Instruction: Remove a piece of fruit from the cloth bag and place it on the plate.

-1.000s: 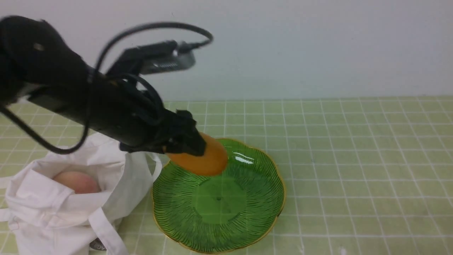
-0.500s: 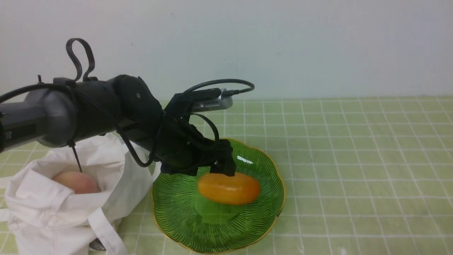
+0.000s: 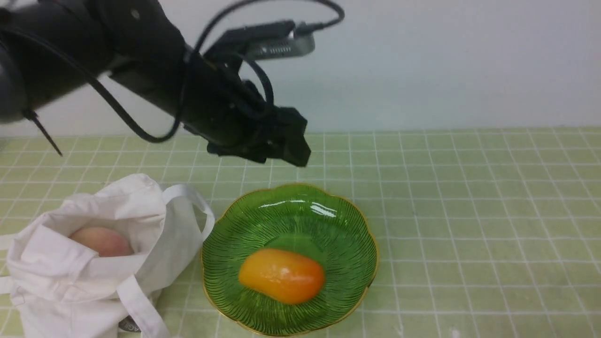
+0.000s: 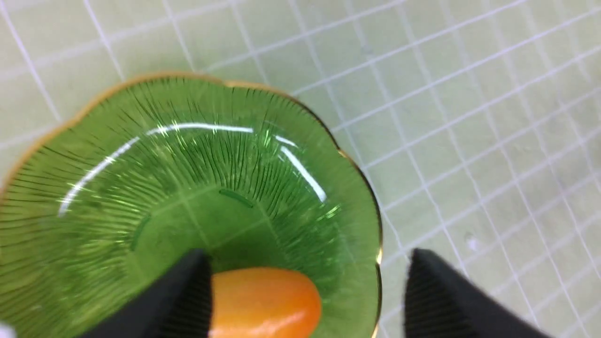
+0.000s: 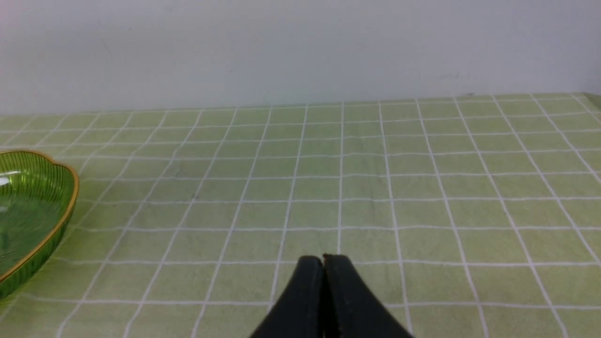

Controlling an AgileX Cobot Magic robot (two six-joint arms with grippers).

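Observation:
The glossy yellow-orange fruit (image 3: pixel 281 275) lies in the green glass plate (image 3: pixel 338 220), in its near half. It also shows in the left wrist view (image 4: pixel 265 300) on the plate (image 4: pixel 188 155). My left gripper (image 3: pixel 286 150) hangs open and empty well above the plate's far rim; in its wrist view (image 4: pixel 307 281) the jaws stand wide apart. The white cloth bag (image 3: pixel 94 263) sits left of the plate with its mouth open. My right gripper (image 5: pixel 323 259) is shut and empty, low over the cloth to the right of the plate (image 5: pixel 33 211).
A pale pinkish round fruit (image 3: pixel 101 240) lies inside the bag. A strap handle (image 3: pixel 195 199) of the bag arches close to the plate's left rim. The green checked tablecloth (image 3: pixel 469 225) runs back to a plain white wall.
My left gripper lowered the fruit onto the plate, let it go and rose up and back. The fruit has settled toward the plate's near side.

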